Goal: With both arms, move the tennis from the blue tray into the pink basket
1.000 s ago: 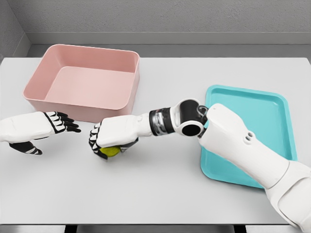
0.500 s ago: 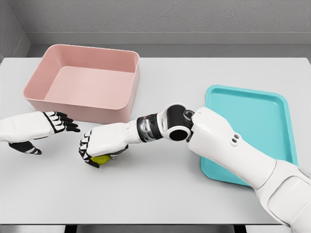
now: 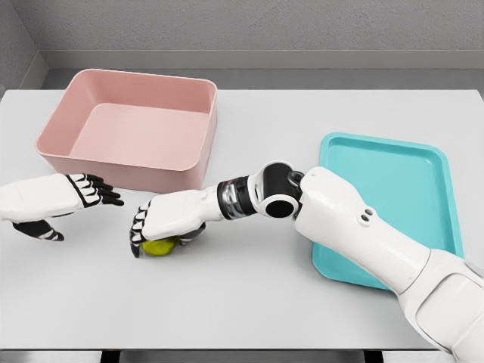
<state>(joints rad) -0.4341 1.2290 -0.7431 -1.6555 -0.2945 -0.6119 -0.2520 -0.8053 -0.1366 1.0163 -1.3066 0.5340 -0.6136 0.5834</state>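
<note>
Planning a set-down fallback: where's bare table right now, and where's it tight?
Free: the table strip along the near edge, and the stretch between the pink basket and blue tray. The basket's floor and most of the tray are bare too. Crowded: front of the basket, where the left hand, right hand and tennis ball sit close together.

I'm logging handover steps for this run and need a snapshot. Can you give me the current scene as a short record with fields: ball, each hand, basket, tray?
tennis ball: on the table, in front of the pink basket, between the two hands
right hand: over the ball, fingers draped on it; grasp looks loose
left hand: at the left edge, fingers open, holding nothing, apart from the ball
pink basket: far left on the table, nothing inside
blue tray: at the right, visible part bare, near corner hidden by the right arm
</note>
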